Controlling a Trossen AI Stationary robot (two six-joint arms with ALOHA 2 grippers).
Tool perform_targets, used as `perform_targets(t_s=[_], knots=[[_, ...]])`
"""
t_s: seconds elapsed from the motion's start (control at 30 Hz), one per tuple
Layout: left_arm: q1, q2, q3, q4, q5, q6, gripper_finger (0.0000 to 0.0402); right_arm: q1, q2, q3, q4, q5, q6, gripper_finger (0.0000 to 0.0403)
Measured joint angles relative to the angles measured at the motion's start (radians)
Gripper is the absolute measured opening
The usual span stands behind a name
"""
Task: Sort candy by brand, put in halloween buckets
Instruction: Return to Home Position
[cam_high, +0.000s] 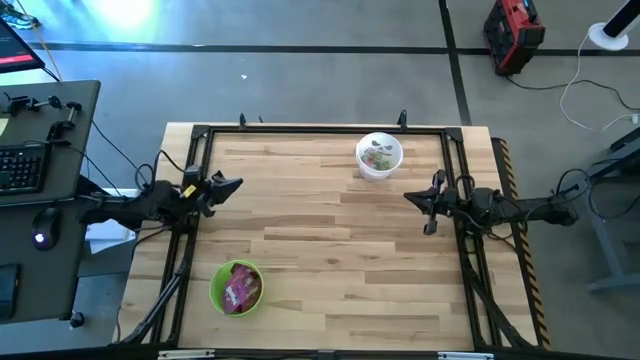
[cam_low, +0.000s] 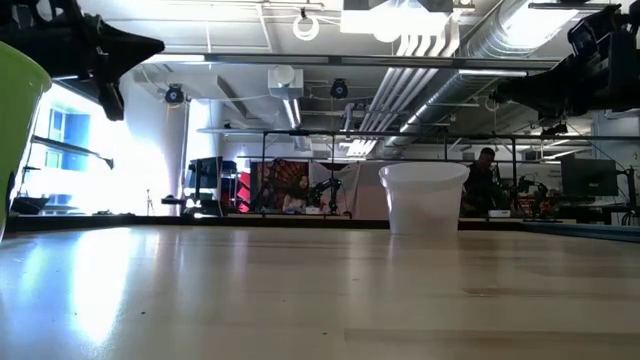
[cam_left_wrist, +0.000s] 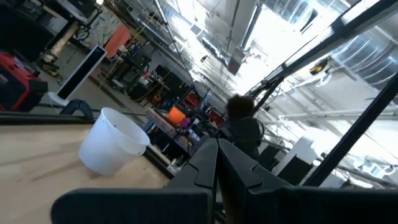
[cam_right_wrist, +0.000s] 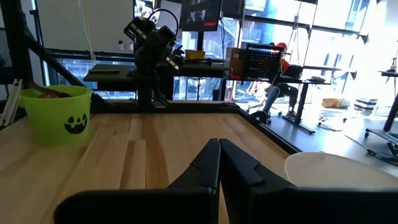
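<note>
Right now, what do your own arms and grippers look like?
Both are dark, near black, slim and jointed. The left gripper and right gripper each end in two dark tapering fingers. The left arm bears a small yellow mark near its wrist; a dark cable loops by the right arm.

The table (cam_high: 330, 240) was pale wooden planking, smooth and lightly sealed, and its top gave back a soft sheen from the ceiling lights. A black metal frame (cam_high: 320, 130) with a matt finish ran round the table's edge. On the table, the green bucket (cam_right_wrist: 59, 118) was smooth, faintly glossy plastic. The purple packets (cam_high: 240, 290) inside it looked like shiny film. The white bucket (cam_low: 423, 198), also on the table, was smooth, slightly translucent plastic holding clear-wrapped sweets (cam_high: 379, 156). Over the table, the left gripper (cam_left_wrist: 217, 146) and right gripper (cam_right_wrist: 219, 144) looked like dark, matt moulded plastic.
</note>
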Motion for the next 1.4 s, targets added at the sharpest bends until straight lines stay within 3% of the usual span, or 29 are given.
perform_targets(t_s=[0.2, 0.4, 0.53, 0.83, 1.4], knots=[[0.01, 0.0, 0.0, -0.019, 0.004, 0.011, 0.0, 0.0, 0.0, 0.0, 0.001, 0.0, 0.0, 0.0], [-0.002, 0.0, 0.0, -0.086, 0.017, 0.358, 0.0, 0.0, 0.0, 0.0, 0.001, 0.0, 0.0, 0.0], [-0.003, 0.0, 0.0, -0.163, 0.097, 0.488, 0.0, 0.0, 0.0, 0.0, 0.001, 0.0, 0.0, 0.0], [0.013, 0.0, 0.0, -0.274, 0.307, 0.564, 0.0, 0.0, 0.0, 0.0, 0.001, 0.001, 0.0, 0.0], [0.031, 0.0, 0.0, -0.273, 0.311, 0.472, 0.0, 0.0, 0.0, 0.0, 0.001, 0.001, 0.0, 0.0]])
